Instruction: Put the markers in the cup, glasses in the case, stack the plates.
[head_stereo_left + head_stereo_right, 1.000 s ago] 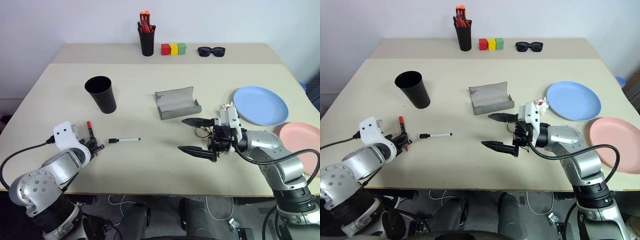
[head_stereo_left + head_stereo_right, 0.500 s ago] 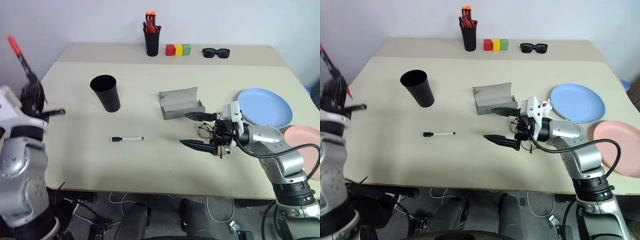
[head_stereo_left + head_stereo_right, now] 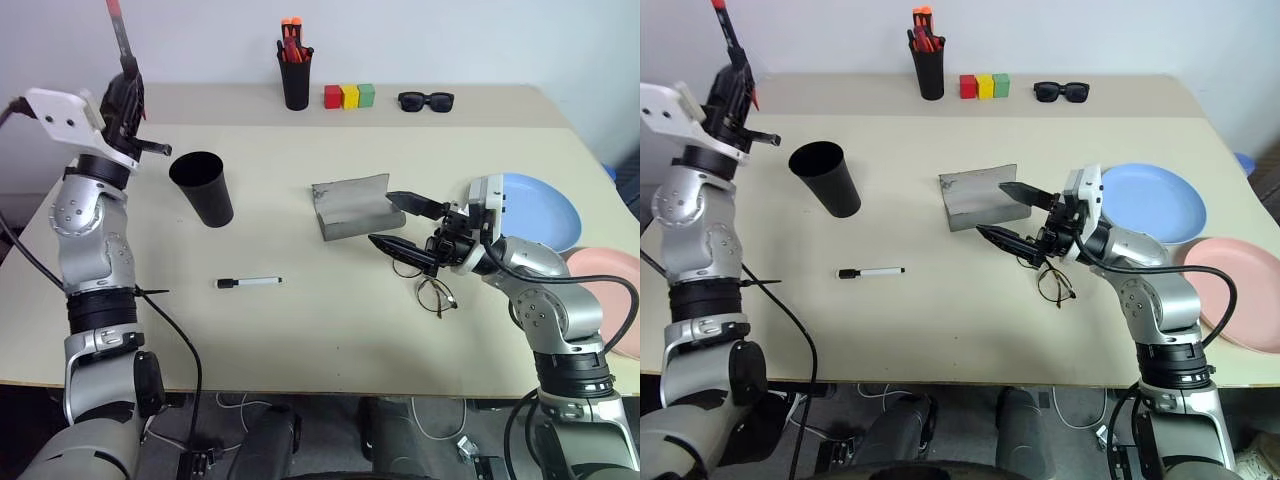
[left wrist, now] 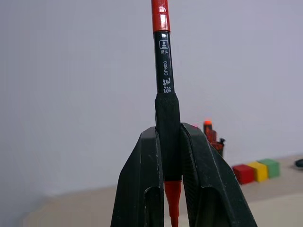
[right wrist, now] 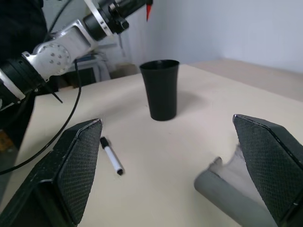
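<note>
My left gripper (image 3: 124, 88) is raised high, left of and behind the black cup (image 3: 203, 187), and is shut on the red marker (image 4: 163, 71), which points upward. The white marker (image 3: 249, 283) with a black cap lies on the table in front of the cup. The grey case (image 3: 352, 207) lies open at mid-table. My right gripper (image 3: 382, 218) stands open just right of the case with nothing between its fingers. The wire-frame glasses (image 3: 431, 291) lie on the table just in front of it. A light blue plate (image 3: 548, 212) and a pink plate (image 3: 612, 292) sit at the right.
At the back stand a slim black pen cup (image 3: 293, 82) with red-orange pens, three coloured blocks (image 3: 347, 96) and black sunglasses (image 3: 424, 100). The table's front edge runs well below the glasses. The pink plate reaches the right edge.
My left arm has lifted the red marker off the table, up and beside the cup. My right gripper has moved forward toward the case, uncovering the glasses.
</note>
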Motion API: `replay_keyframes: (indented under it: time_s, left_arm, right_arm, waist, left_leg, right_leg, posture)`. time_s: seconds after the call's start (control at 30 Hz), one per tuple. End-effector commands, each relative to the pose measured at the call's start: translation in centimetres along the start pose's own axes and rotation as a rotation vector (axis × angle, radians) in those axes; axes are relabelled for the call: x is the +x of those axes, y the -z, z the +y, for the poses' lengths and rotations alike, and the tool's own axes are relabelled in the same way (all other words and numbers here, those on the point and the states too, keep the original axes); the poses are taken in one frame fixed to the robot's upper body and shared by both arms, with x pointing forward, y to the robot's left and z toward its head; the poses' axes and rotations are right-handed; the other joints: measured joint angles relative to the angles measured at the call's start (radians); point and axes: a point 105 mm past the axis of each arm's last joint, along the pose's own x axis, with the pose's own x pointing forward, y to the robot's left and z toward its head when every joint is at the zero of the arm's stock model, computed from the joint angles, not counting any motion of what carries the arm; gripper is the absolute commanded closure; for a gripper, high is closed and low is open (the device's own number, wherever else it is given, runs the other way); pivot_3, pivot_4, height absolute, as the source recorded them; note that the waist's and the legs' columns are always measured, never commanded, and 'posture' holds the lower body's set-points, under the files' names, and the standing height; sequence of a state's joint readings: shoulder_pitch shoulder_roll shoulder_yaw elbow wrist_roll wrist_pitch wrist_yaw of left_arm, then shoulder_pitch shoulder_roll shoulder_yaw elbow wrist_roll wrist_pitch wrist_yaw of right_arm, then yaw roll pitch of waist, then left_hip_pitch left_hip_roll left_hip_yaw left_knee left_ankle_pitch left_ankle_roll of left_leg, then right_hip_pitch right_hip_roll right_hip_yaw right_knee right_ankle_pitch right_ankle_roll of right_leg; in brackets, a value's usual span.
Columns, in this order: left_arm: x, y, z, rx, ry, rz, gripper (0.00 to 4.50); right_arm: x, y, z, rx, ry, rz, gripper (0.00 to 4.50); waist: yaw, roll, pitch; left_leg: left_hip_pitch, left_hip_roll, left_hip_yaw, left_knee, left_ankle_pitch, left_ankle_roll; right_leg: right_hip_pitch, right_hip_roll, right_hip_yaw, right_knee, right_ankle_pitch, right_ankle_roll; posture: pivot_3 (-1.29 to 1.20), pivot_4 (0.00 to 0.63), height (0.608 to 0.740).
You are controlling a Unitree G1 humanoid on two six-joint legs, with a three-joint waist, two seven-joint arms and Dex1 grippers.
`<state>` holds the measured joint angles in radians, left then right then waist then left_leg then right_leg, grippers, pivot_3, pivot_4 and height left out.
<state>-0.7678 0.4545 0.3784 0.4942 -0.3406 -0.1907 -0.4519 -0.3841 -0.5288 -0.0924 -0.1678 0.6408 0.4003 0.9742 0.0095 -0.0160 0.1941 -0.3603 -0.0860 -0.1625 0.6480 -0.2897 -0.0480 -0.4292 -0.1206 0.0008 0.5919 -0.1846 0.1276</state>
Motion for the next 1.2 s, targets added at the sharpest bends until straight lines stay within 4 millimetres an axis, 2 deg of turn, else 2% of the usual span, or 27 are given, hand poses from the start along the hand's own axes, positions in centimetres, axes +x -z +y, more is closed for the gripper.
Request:
replay_keyframes:
  time_s: [0.03,0.2,0.43,0.53,0.73,0.8,0.9,1.03,1.1,1.2]
  left_arm:
    - [0.6,-0.3,0.2,-0.026,0.003,-0.058,4.48]
    - [0.2,1.8,-0.8,-0.012,0.014,-0.023,4.48]
    - [-1.2,2.7,-1.3,-0.005,0.042,0.007,4.48]
    - [-1.5,2.7,-1.7,-0.012,0.050,0.002,3.10]
    - [-1.7,2.4,-2.3,-0.025,0.071,-0.020,0.05]
    - [-1.8,2.2,-2.4,-0.029,0.075,-0.020,0.05]
    - [-1.7,1.3,-3.6,-0.072,0.141,-0.010,0.05]
    - [-2.9,-1.8,-7.0,-0.218,0.412,0.038,0.05]
    - [-3.8,-3.5,-7.8,-0.249,0.523,0.077,0.05]
    - [-5.7,-4.8,-8.8,-0.263,0.666,0.154,0.05]
  right_arm:
    - [0.4,-1.5,0.5,-0.071,-0.018,-0.029,0.00]
    - [0.5,-1.6,0.6,-0.079,-0.020,-0.022,0.00]
    - [0.4,-1.3,0.6,-0.091,-0.023,-0.001,0.00]
    - [0.5,-1.2,0.7,-0.089,-0.027,-0.002,0.00]
    - [0.6,-1.4,0.7,-0.082,-0.034,-0.007,0.00]
    - [0.6,-1.3,0.7,-0.085,-0.033,-0.003,0.00]
    - [0.5,-1.3,0.7,-0.083,-0.028,-0.001,0.00]
    - [0.2,-1.5,0.8,-0.069,-0.036,-0.010,0.00]
    - [0.0,-1.6,0.8,-0.062,-0.039,-0.016,0.00]
    - [-0.2,-1.6,1.0,-0.055,-0.049,-0.016,0.00]
  waist:
    - [-0.003,0.000,0.000]
    - [-0.005,0.000,0.000]
    - [-0.009,0.000,0.000]
    - [-0.006,0.000,0.000]
    - [-0.002,0.000,0.000]
    - [-0.003,0.000,0.000]
    - [-0.006,0.000,0.000]
    - [-0.017,0.000,0.000]
    - [-0.022,0.001,0.000]
    - [-0.027,0.001,0.001]
  left_leg:
    - [0.000,0.000,0.000,0.000,0.000,0.000]
    - [0.001,0.000,0.000,0.000,0.000,0.000]
    - [0.001,0.000,0.000,0.000,0.000,0.000]
    - [0.001,0.000,0.000,0.001,0.000,0.000]
    - [0.001,0.000,0.000,0.001,0.000,0.000]
    - [0.001,0.000,0.000,0.001,0.000,0.000]
    - [0.001,0.000,0.000,0.001,0.000,0.000]
    - [0.000,0.000,-0.001,0.000,0.000,0.000]
    - [0.000,0.000,-0.001,0.000,0.000,0.000]
    - [0.002,0.000,-0.001,0.000,0.000,0.000]
  right_leg:
    - [0.000,0.000,0.000,0.000,0.000,0.000]
    - [0.000,0.000,0.000,0.001,0.000,0.000]
    - [0.000,0.000,0.000,0.002,0.000,0.000]
    - [0.000,0.000,0.000,0.002,0.000,0.000]
    - [0.000,0.000,0.000,0.002,0.000,0.000]
    - [0.000,0.000,0.000,0.002,0.000,0.000]
    - [0.000,0.000,0.000,0.002,0.000,0.000]
    - [0.000,0.000,0.000,0.002,0.000,0.000]
    - [0.000,0.000,0.000,0.003,0.000,0.000]
    - [0.000,0.000,0.001,0.003,0.000,0.000]
  posture:
    - [0.00,0.150,0.740]
    - [0.00,0.150,0.740]
    - [0.00,0.150,0.740]
    - [0.00,0.150,0.740]
    - [0.00,0.150,0.740]
    - [0.00,0.150,0.740]
    - [0.00,0.150,0.740]
    - [0.00,0.150,0.740]
    - [0.00,0.150,0.740]
    - [0.00,0.150,0.740]
